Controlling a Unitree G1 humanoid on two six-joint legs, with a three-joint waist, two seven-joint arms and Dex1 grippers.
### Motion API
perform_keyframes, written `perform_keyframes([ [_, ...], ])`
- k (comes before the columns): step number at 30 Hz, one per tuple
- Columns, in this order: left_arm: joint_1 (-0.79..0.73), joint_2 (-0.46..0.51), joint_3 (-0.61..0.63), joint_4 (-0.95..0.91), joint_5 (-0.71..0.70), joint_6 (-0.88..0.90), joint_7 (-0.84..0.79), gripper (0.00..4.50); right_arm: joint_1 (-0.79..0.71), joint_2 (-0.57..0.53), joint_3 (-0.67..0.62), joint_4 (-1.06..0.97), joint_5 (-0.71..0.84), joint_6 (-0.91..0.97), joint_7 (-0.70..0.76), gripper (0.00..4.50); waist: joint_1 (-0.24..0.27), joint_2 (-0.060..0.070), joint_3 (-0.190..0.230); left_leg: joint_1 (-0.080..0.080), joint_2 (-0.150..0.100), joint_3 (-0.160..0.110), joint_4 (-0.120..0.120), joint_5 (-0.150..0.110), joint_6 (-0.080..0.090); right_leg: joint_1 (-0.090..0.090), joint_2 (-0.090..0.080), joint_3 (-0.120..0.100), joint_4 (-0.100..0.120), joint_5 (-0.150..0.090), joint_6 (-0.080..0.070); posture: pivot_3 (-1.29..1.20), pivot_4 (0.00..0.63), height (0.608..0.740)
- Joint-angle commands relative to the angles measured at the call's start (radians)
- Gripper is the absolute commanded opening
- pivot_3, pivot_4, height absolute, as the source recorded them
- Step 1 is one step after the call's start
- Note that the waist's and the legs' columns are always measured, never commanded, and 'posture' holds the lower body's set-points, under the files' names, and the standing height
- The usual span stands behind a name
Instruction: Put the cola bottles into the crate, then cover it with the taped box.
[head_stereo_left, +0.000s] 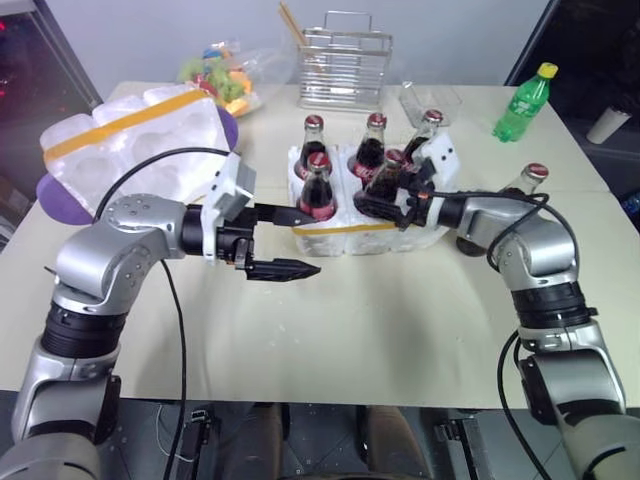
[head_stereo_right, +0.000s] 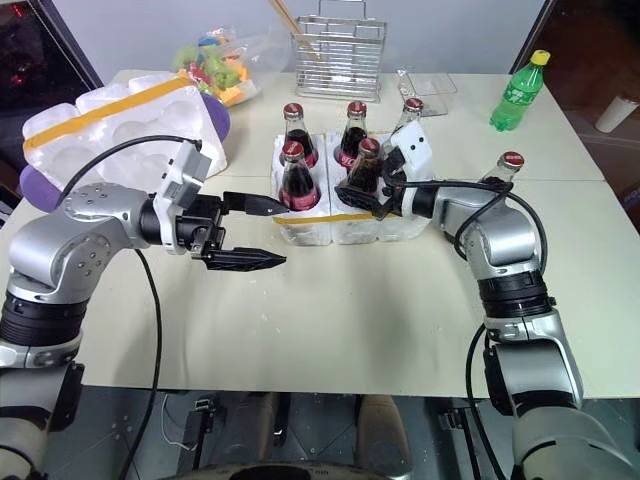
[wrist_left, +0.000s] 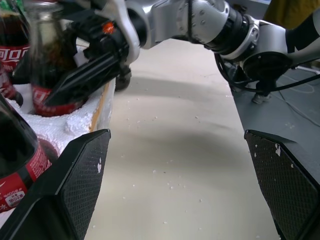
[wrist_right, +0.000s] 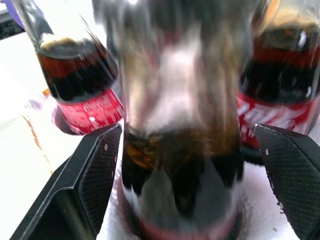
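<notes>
We see cola bottles (head_stereo_right: 298, 178) upright in crate (head_stereo_right: 300, 228), caps up; right gripper (head_stereo_right: 362, 198) spread around one, left gripper (head_stereo_right: 262, 232) open.

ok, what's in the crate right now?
Five cola bottles stand in the crate: three in the back row, two in front. The right gripper sits open around the front middle one. The front right well is hidden behind that gripper. A sixth bottle stands outside.

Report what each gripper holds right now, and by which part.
Nothing is held. The left gripper hangs open over the table; the right gripper stands open around a cola bottle seated in the crate.
</notes>
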Motion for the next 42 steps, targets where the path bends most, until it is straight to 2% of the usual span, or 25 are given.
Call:
perform_keyframes([
  [1, -0.028, 0.002, 0.013, -0.008, -0.013, -0.019, -0.008, 4.50, 0.075, -0.067, -0.192, -0.265, 0.114, 0.109, -0.063, 4.44, 0.006, 0.000, 0.000, 0.000, 0.000, 0.000, 0.000, 0.000, 0.000, 0.000, 0.000, 0.000, 0.000, 0.000, 0.000, 0.00, 0.150, 0.739],
  [5, -0.026, 0.005, 0.013, -0.001, -0.011, -0.022, -0.017, 4.50, 0.251, -0.124, -0.395, -0.499, 0.219, 0.239, -0.145, 4.44, 0.004, 0.000, 0.000, 0.000, 0.000, 0.000, 0.000, 0.000, 0.000, 0.001, 0.000, 0.000, -0.001, 0.000, 0.000, 0.00, 0.150, 0.739],
  [9, -0.030, 0.000, 0.007, 0.008, -0.009, -0.027, -0.021, 4.50, 0.458, -0.139, -0.578, -0.630, 0.262, 0.329, -0.220, 4.44, -0.003, 0.000, -0.001, 0.002, 0.000, 0.000, 0.001, 0.000, 0.000, 0.002, 0.000, 0.000, 0.000, 0.000, 0.000, 0.00, 0.150, 0.739],
  [11, -0.039, -0.009, 0.003, 0.013, -0.013, -0.024, -0.020, 4.50, 0.577, -0.129, -0.658, -0.657, 0.245, 0.333, -0.247, 4.44, 0.002, 0.000, -0.001, 0.002, 0.000, 0.000, 0.001, 0.000, 0.000, 0.003, 0.000, 0.000, -0.001, 0.000, 0.000, 0.00, 0.150, 0.739],
  [14, -0.046, -0.019, -0.009, 0.021, -0.009, -0.031, -0.024, 4.50, 0.648, -0.096, -0.708, -0.628, 0.233, 0.309, -0.298, 4.44, 0.000, 0.000, -0.001, 0.001, 0.000, 0.000, 0.002, 0.000, 0.000, 0.003, 0.000, 0.001, -0.001, 0.000, -0.001, 0.00, 0.150, 0.739],
  [22, -0.080, -0.046, -0.023, 0.049, 0.009, -0.044, -0.028, 4.50, 0.611, -0.067, -0.653, -0.456, 0.193, 0.193, -0.325, 4.44, -0.001, 0.001, -0.001, 0.003, 0.000, 0.001, 0.002, 0.000, 0.000, 0.004, 0.000, 0.002, -0.001, -0.001, -0.002, 0.00, 0.150, 0.739],
  [35, -0.065, -0.026, -0.005, 0.024, 0.009, -0.039, -0.008, 4.50, 0.426, -0.072, -0.445, -0.122, 0.078, 0.008, -0.263, 4.44, -0.003, 0.001, -0.001, 0.003, 0.000, 0.001, 0.001, 0.000, 0.000, 0.004, 0.000, 0.002, -0.001, 0.000, 0.000, 0.00, 0.150, 0.739],
  [40, -0.065, -0.027, -0.004, 0.020, 0.007, -0.038, 0.002, 4.50, 0.351, -0.068, -0.404, 0.019, 0.035, -0.068, -0.240, 4.44, -0.003, 0.001, -0.001, 0.003, 0.000, 0.001, 0.001, 0.000, 0.000, 0.003, 0.000, 0.002, -0.001, 0.000, 0.000, 0.00, 0.150, 0.739],
  [42, -0.064, -0.025, 0.000, 0.019, 0.004, -0.037, 0.005, 4.50, 0.340, -0.073, -0.398, 0.026, 0.034, -0.090, -0.218, 3.90, -0.002, 0.001, -0.001, 0.003, 0.000, 0.001, 0.001, 0.000, 0.000, 0.003, 0.000, 0.002, -0.001, 0.000, 0.000, 0.00, 0.150, 0.739],
])
